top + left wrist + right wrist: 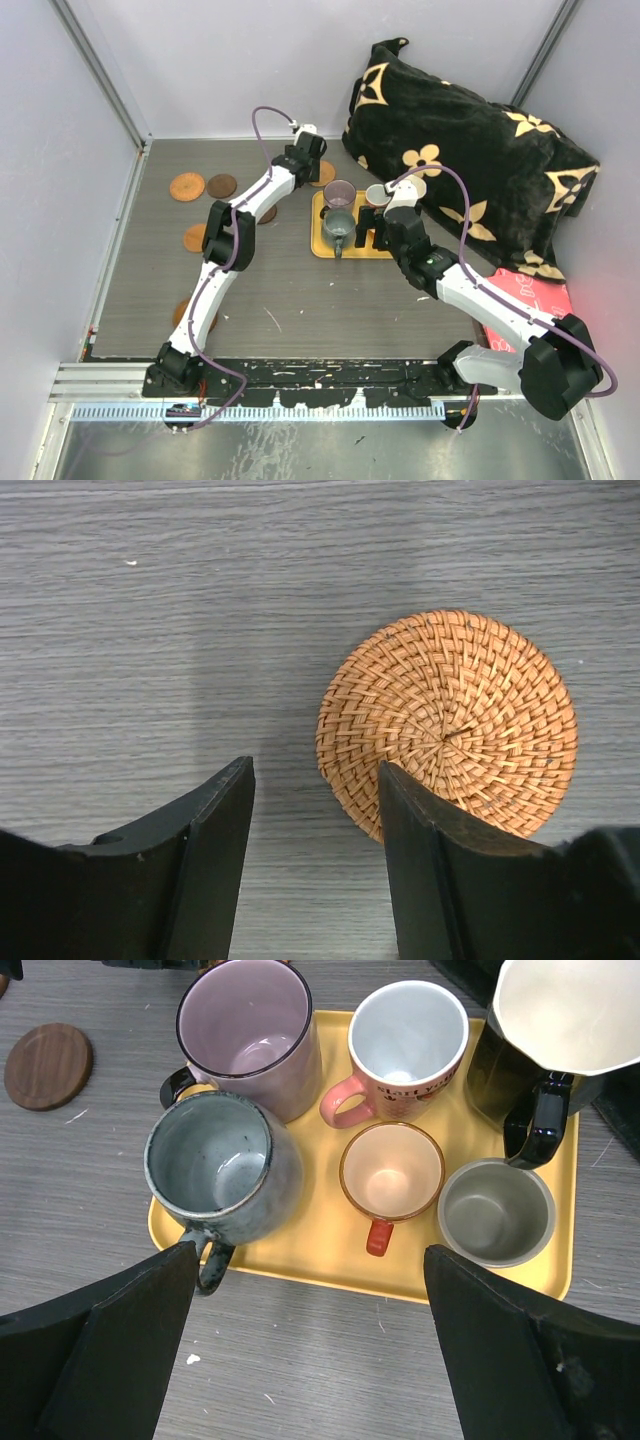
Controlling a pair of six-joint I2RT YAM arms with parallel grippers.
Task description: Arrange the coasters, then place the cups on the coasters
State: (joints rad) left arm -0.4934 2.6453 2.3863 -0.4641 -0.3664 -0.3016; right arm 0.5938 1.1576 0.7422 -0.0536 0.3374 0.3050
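The woven orange rattan coaster (447, 725) lies flat on the grey wood-grain table (150, 630), just ahead of my left gripper (315, 780) and off to its right. The right-hand finger (430, 870) overlaps the disc's near edge in the wrist view; I cannot tell whether it touches. The jaws stand partly apart with only bare table between them, so this gripper holds nothing. From above, a copper disc (186, 186) and a dark brown disc (221, 185) sit well apart from it, out to its left.

My right gripper (308, 1260) is spread wide and empty, hovering at the near edge of the rectangular yellow tray (300, 1225). All six cups stand on it: the grey-green glazed mug (215, 1165) nearest the left finger, the tiny orange cup (392, 1175) straight ahead, and the tiny grey cup (497, 1210) by the right finger. Behind those are the translucent purple mug (250, 1030), the pink mug (405, 1045) and the black cup with a cream inside (550, 1030).

I judge the coaster-arranging step is in hand, with no cup placed yet. Next I would shift the left gripper rightward to straddle the woven disc, lower the tips to the table and pinch across its rim. It is thin and may slide rather than lift.
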